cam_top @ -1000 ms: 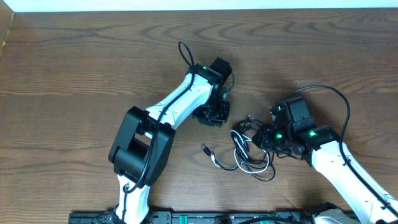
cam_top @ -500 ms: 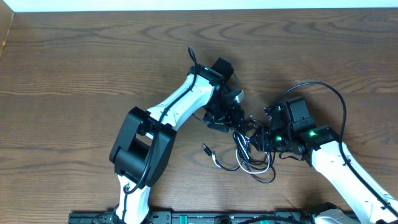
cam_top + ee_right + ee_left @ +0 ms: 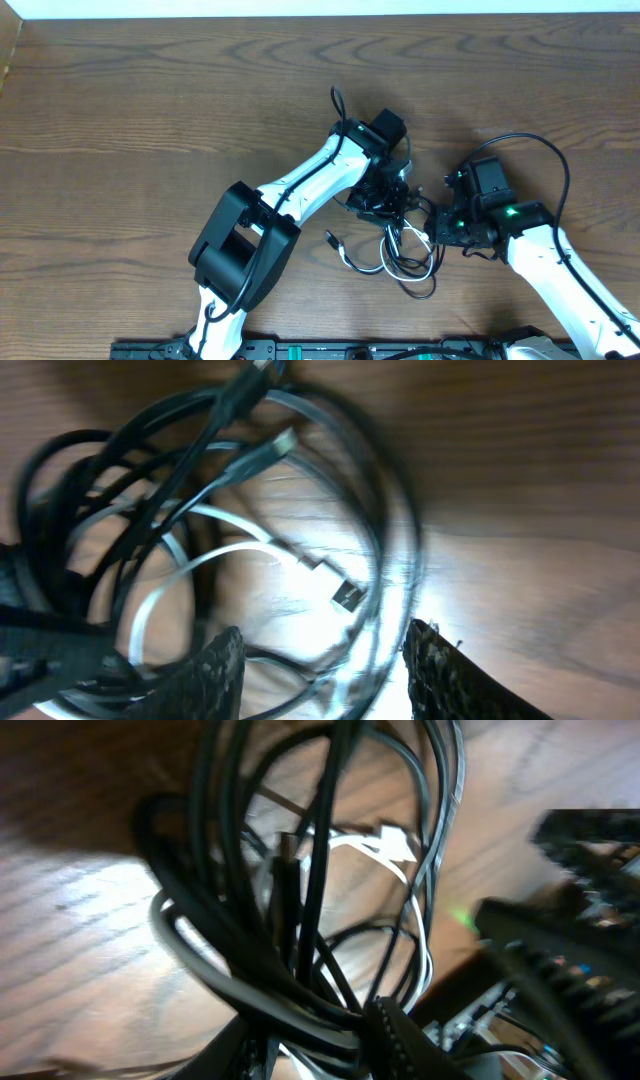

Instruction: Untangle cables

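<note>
The left arm (image 3: 300,190) and the right arm (image 3: 560,270) reach over the brown table (image 3: 120,120), each with one thick black wire (image 3: 565,190) looping above it. The left arm hides the top of the cables (image 3: 405,262), which lie tangled between both grippers. Black cords pass between the fingers of the left gripper (image 3: 315,1025); whether it clamps them I cannot tell. The right gripper (image 3: 322,635) stands open over the loops. There is one white cable (image 3: 300,560); the black ones I cannot count.
</note>
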You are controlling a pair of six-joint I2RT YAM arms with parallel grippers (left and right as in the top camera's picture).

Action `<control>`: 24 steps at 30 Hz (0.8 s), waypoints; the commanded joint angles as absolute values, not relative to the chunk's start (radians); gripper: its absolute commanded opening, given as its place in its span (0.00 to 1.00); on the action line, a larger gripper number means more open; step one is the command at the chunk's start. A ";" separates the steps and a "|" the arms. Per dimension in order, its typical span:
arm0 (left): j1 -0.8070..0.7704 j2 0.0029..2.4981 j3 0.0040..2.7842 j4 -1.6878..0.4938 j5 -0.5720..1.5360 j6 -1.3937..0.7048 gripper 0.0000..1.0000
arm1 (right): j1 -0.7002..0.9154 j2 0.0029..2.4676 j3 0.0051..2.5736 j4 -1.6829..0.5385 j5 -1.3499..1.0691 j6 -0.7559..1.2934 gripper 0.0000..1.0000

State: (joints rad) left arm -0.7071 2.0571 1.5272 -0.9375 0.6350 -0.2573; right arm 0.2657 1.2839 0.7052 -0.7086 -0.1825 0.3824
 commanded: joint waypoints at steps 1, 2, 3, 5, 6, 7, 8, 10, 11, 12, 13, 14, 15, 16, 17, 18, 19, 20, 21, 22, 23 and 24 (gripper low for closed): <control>-0.701 2.057 1.529 -0.941 0.536 -0.265 0.31 | 0.216 1.279 0.716 -0.727 -0.141 0.373 0.47; -0.699 2.057 1.529 -0.941 0.538 -0.265 0.29 | 0.202 1.279 0.716 -0.728 -0.142 0.372 0.47; -0.699 2.057 1.529 -0.946 0.538 -0.265 0.23 | 0.190 1.279 0.716 -0.730 -0.147 0.371 0.47; -0.700 2.057 1.529 -0.940 0.538 -0.262 0.08 | 0.166 1.279 0.716 -0.728 -0.189 0.338 0.47; -0.700 2.057 1.529 -0.933 0.551 -0.215 0.08 | 0.149 1.279 0.716 -0.727 -0.242 0.310 0.46; -0.699 2.057 1.529 -0.932 0.580 -0.162 0.08 | 0.142 1.279 0.716 -0.727 -0.266 0.300 0.45; -0.696 2.057 1.529 -0.932 0.623 -0.107 0.08 | 0.134 1.279 0.716 -0.726 -0.301 0.282 0.45; -0.689 2.057 1.529 -0.933 0.730 -0.017 0.08 | 0.117 1.279 0.716 -0.725 -0.374 0.236 0.45; -0.683 2.057 1.529 -0.932 0.779 0.007 0.08 | 0.107 1.279 0.716 -0.725 -0.414 0.213 0.46; -0.676 2.057 1.529 -0.931 0.812 0.016 0.08 | 0.098 1.279 0.716 -0.725 -0.447 0.195 0.46; -0.659 2.057 1.529 -0.928 0.877 0.047 0.08 | 0.077 1.279 0.716 -0.725 -0.514 0.157 0.46; -0.648 2.057 1.529 -0.928 0.906 0.065 0.08 | 0.066 1.279 0.716 -0.725 -0.540 0.144 0.46; -0.641 2.057 1.529 -0.929 0.921 0.075 0.08 | 0.056 1.279 0.716 -0.725 -0.558 0.140 0.46; -0.630 2.057 1.529 -0.929 0.940 0.082 0.10 | 0.046 1.279 0.716 -0.725 -0.566 0.140 0.46; -0.623 2.057 1.529 -0.930 0.947 0.082 0.27 | 0.036 1.279 0.716 -0.725 -0.574 0.140 0.46; -0.617 2.057 1.529 -0.933 0.947 0.082 0.48 | 0.026 1.279 0.716 -0.725 -0.580 0.140 0.46; -0.612 2.057 1.529 -0.938 0.945 0.082 0.58 | 0.016 1.279 0.716 -0.725 -0.583 0.140 0.47; -0.610 2.057 1.529 -0.945 0.945 0.082 0.62 | 0.011 1.279 0.716 -0.726 -0.584 0.140 0.47; -0.609 2.057 1.529 -0.958 0.939 0.082 0.64 | 0.005 1.279 0.716 -0.726 -0.590 0.140 0.47; -0.609 2.057 1.529 -0.970 0.927 0.082 0.65 | 0.001 1.279 0.716 -0.726 -0.599 0.140 0.47; -0.609 2.057 1.529 -0.985 0.908 0.082 0.65 | 0.001 1.279 0.716 -0.726 -0.606 0.139 0.48; -0.609 2.057 1.529 -1.001 0.887 0.082 0.65 | 0.001 1.279 0.716 -0.726 -0.611 0.140 0.48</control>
